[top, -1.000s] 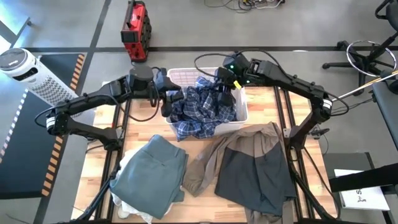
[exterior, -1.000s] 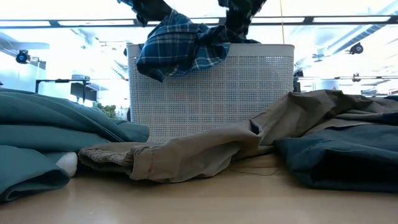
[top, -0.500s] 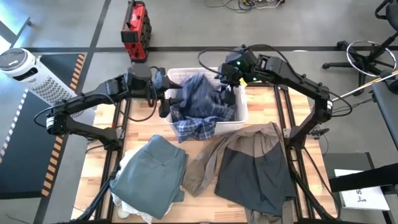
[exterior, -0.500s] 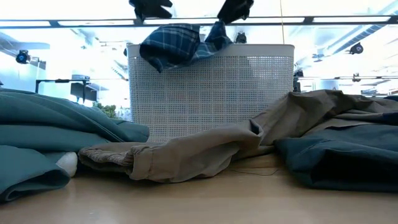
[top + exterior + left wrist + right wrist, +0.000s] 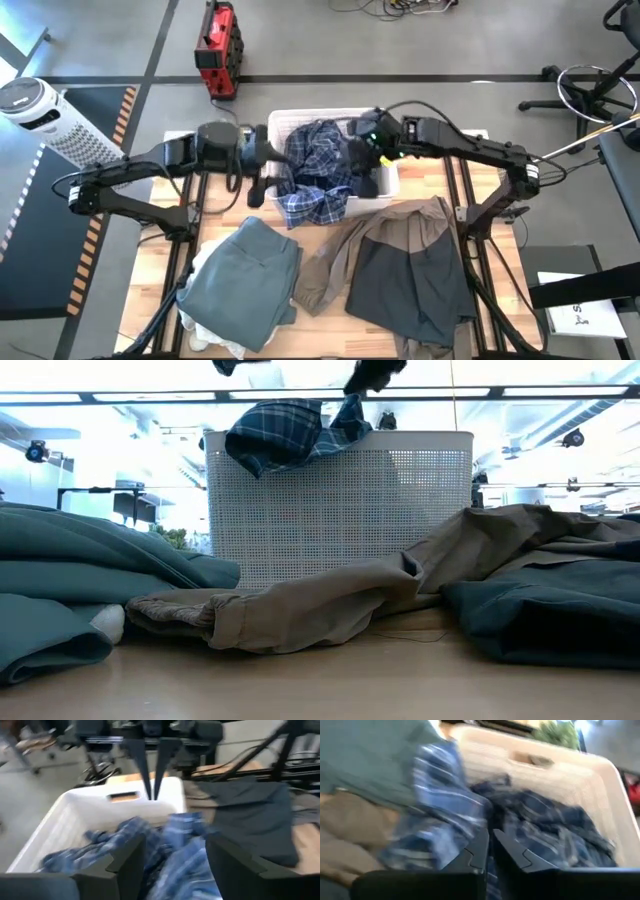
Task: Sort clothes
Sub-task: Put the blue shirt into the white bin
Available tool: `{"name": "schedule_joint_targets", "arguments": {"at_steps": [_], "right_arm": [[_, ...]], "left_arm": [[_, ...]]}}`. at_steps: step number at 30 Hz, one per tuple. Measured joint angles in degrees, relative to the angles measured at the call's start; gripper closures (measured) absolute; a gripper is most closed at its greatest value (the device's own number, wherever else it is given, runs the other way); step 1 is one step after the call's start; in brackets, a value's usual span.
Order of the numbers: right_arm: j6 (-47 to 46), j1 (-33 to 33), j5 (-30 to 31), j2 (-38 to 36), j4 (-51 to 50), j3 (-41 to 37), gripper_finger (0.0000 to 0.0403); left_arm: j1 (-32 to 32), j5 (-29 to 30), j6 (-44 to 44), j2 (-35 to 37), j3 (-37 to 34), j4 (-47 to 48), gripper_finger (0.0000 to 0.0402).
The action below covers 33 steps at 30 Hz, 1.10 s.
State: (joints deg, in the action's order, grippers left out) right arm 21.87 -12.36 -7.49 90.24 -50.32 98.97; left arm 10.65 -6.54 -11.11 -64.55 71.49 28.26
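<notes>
Left claw [image 5: 262, 172] half open, right claw [image 5: 362, 165] nearly closed; plaid shirt [image 5: 318, 175] spills over white bin [image 5: 385, 178].

A: Plaid shirt [image 5: 318, 172]?
B: In white bin [image 5: 390, 180], part draped over near rim. Left gripper [image 5: 262, 172] & right gripper [image 5: 362, 168] either side.
A: Rest?
B: Grey-green piece [image 5: 243, 281], tan/grey piece [image 5: 400, 262] on counter [image 5: 325, 335].

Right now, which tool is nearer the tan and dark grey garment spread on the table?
Right. The right tool hangs over the white plastic bin's near-right part, just behind the tan and dark grey garment. The left tool is at the bin's left side, farther away.
</notes>
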Motion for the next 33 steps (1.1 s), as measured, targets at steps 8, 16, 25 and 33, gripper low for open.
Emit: {"name": "schedule_joint_targets", "arguments": {"at_steps": [8, 16, 25, 33], "right_arm": [[0.06, 13.48, 12.94, -4.65, 2.77, -8.14, 0.0345], [0.59, 27.44, 35.9, -5.19, 6.31, -17.2, 0.0292], [7.53, 35.59, 51.58, -4.84, 22.07, -29.39, 0.0221], [18.85, 36.87, 58.85, -0.16, 27.43, -32.47, 0.0196]], "left_arm": [[-13.74, 14.45, -2.33, 3.35, -10.23, -11.17, 0.0236], [-27.0, 30.54, -0.69, 4.28, -18.63, -18.26, 0.0224], [-35.76, 47.47, -0.35, 4.14, -23.2, -24.56, 0.0212], [-36.74, 48.71, -0.35, 2.93, -23.33, -25.91, 0.0219]]}}
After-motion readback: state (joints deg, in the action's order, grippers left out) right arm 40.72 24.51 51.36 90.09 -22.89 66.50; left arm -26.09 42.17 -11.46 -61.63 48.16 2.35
